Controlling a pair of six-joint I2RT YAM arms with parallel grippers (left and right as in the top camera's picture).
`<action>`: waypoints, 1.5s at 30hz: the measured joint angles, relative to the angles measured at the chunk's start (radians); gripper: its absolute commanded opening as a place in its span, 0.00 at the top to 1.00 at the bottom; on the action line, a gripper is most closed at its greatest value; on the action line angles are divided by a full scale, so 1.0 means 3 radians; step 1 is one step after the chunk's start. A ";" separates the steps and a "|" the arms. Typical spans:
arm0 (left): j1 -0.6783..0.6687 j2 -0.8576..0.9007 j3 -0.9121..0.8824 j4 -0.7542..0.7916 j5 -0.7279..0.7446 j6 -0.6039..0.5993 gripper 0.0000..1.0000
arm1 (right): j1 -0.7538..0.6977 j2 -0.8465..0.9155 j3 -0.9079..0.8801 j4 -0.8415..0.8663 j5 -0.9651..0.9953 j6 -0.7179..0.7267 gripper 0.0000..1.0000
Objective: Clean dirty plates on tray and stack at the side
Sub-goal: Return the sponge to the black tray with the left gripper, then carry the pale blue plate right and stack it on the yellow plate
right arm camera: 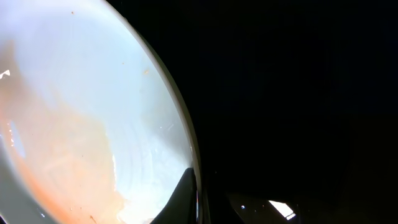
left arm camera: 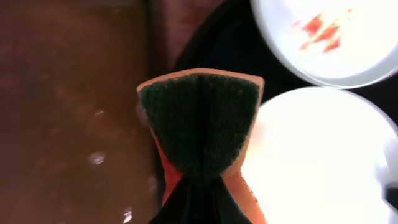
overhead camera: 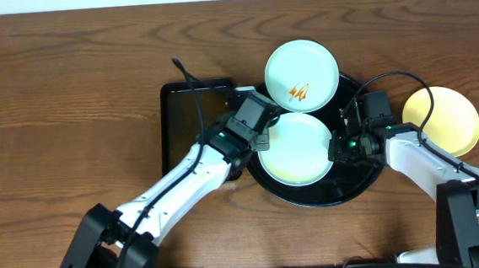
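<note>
Left gripper point(overhead camera: 261, 135) clamps a green-faced orange sponge point(left arm camera: 199, 121) at the pale bluish-white plate point(overhead camera: 295, 147) in the round black tray point(overhead camera: 312, 201); right gripper point(overhead camera: 339, 148) pinches its rim. Cream-yellow plate point(overhead camera: 446, 119) lies aside, apparently done; smeared plate point(overhead camera: 301, 75) awaits.

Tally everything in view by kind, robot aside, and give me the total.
Plates: 3 (sauce-smeared pale plate, centre pale plate, cream-yellow plate)
Trays: 2 (round black tray, rectangular black tray)
Sponges: 1 (sponge)
Total: 6
</note>
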 measured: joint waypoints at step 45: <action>0.1902 0.0612 -0.0001 -0.0067 0.2042 0.1078 0.93 | 0.0481 -0.1935 -0.0045 0.0326 0.2761 -0.1801 0.99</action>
